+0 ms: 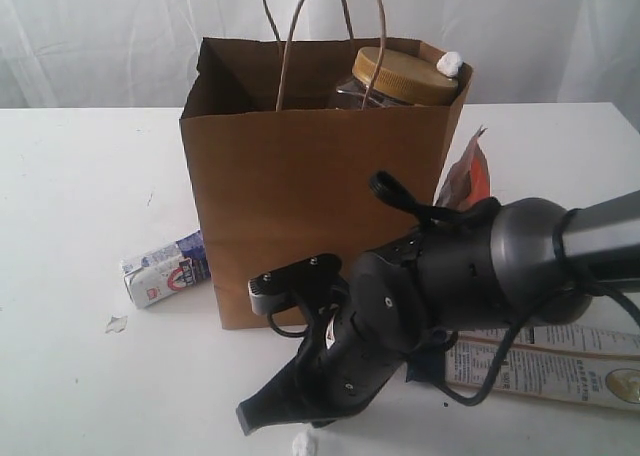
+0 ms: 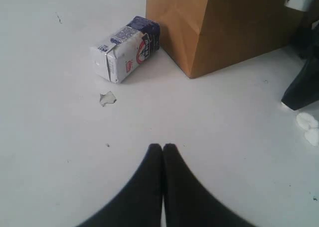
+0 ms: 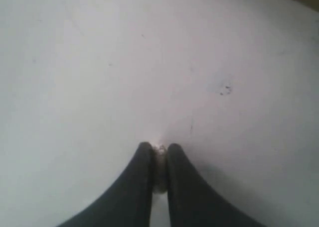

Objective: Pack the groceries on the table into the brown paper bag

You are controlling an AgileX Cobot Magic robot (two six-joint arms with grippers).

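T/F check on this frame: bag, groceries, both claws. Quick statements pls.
The gold-lidded clear jar sits inside the tall brown paper bag. True.
The small white-blue carton stands upright. False: it lies on its side beside the bag.
The left claw grips the carton. False: shut on nothing, over the white tabletop.
The long white-blue packet lies on the tabletop, outside the bag. True.
The right claw pinches a small white lump. True.

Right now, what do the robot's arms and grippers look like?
The right arm has a rounded dark grey housing on a paler grey tube, with black cables looped over it. The right gripper and left gripper each have two black tapered fingers.
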